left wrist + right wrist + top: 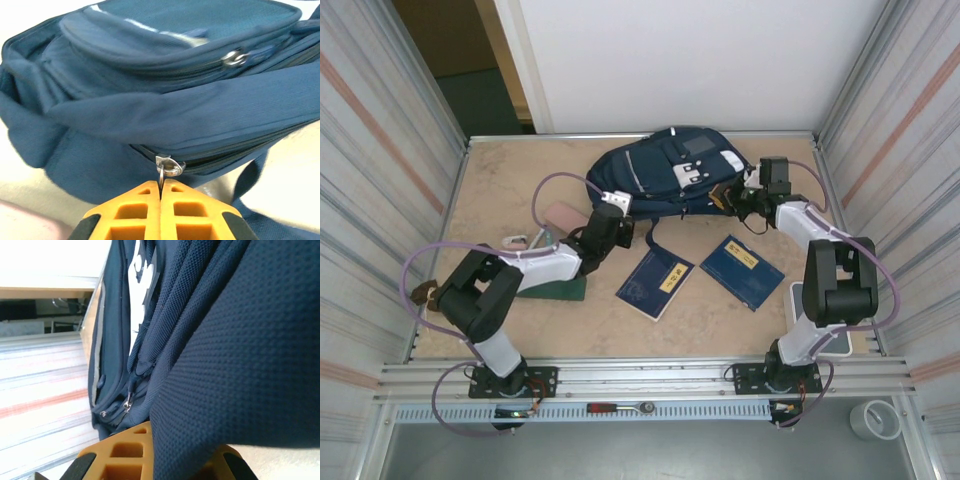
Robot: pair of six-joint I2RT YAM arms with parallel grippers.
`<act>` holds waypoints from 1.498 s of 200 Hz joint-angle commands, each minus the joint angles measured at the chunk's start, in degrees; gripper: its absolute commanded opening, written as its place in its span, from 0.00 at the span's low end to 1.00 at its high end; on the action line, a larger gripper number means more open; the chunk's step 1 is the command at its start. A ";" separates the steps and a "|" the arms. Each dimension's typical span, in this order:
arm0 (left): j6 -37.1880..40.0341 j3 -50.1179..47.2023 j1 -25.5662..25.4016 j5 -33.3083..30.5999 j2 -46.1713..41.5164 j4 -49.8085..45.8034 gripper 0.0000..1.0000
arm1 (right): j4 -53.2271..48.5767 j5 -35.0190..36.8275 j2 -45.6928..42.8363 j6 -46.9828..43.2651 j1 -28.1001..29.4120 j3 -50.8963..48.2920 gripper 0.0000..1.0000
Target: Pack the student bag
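The student bag (665, 170), a large navy-blue backpack with a white patch, lies at the back middle of the table. My left gripper (623, 217) is at the bag's near left edge. In the left wrist view the left gripper (161, 184) is shut on the thin metal ring of a zipper pull (170, 165) on the bag (150, 110). My right gripper (732, 196) is at the bag's right side. Its orange fingers (125, 450) are shut on a fold of navy mesh fabric (230, 355) of the bag.
Two flat dark-blue booklets with yellow labels (655, 283) (742, 270) lie in front of the bag. A pink item (560, 215), a small white item (516, 240) and a green flat thing (558, 286) sit by the left arm. Corrugated walls close both sides.
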 commanded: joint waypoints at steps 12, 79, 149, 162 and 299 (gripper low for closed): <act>0.47 -0.68 1.55 6.94 -1.78 -3.51 0.00 | 2.00 1.14 3.94 -2.74 -1.35 4.14 0.04; -3.11 5.80 -0.85 18.19 5.66 -2.39 0.00 | 2.70 -2.31 12.53 -0.69 -4.37 9.35 0.32; -3.59 5.46 -2.17 16.09 6.63 -2.13 0.00 | 3.67 2.62 0.94 -2.04 0.33 -6.86 0.77; -3.74 5.46 -2.18 15.86 6.90 -1.93 0.00 | 4.72 4.40 0.89 -1.08 3.01 -7.63 0.81; -2.70 11.42 -3.68 10.60 14.85 -8.35 0.00 | 11.66 9.40 13.88 6.84 11.06 -0.65 0.15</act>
